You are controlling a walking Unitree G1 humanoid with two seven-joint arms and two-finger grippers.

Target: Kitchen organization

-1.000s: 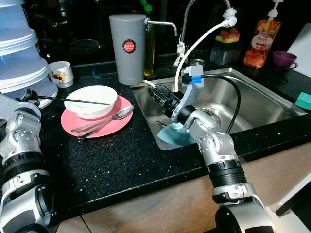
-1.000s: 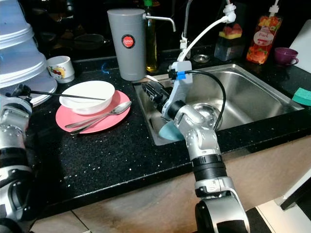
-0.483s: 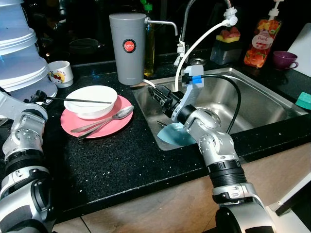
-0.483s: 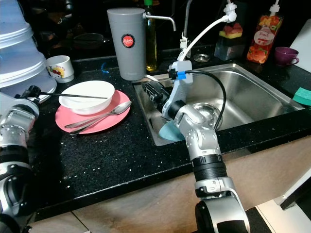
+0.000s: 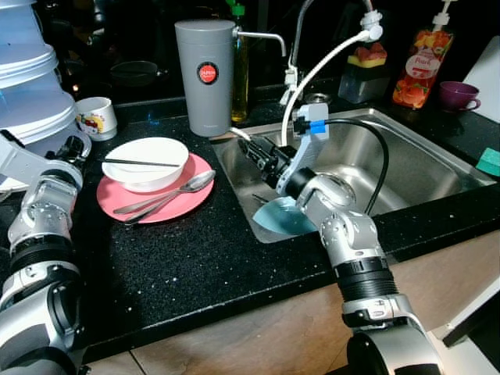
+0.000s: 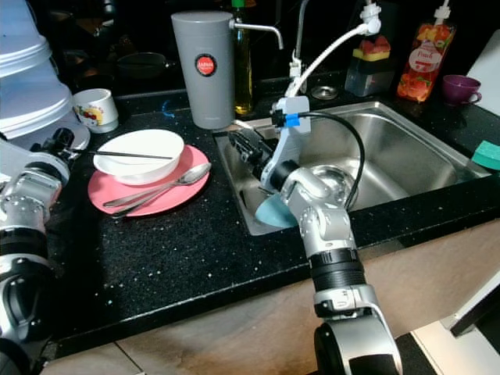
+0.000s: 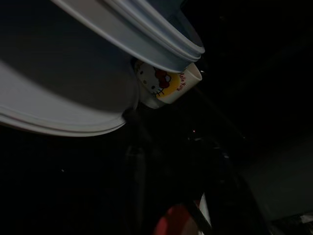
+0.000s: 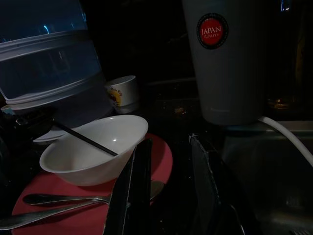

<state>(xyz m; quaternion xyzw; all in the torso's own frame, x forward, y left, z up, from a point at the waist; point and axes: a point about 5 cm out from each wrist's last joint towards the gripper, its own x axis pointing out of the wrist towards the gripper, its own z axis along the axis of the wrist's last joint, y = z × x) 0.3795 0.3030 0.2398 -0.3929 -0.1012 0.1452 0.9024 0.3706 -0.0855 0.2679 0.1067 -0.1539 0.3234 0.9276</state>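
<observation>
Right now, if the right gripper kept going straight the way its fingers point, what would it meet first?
Most likely the dark wall behind the counter: the right gripper, open at the sink's left edge, points past the plate and bowl. Depth is uncertain.

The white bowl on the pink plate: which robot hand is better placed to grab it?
Probably the left hand: it sits beside the white bowl, a black chopstick reaching across its rim. The right hand is over the sink's edge, farther away.

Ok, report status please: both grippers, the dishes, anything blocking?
Right gripper open at the sink's left edge. Left gripper beside white bowl, which sits on pink plate with spoons. Grey canister stands close behind.
</observation>
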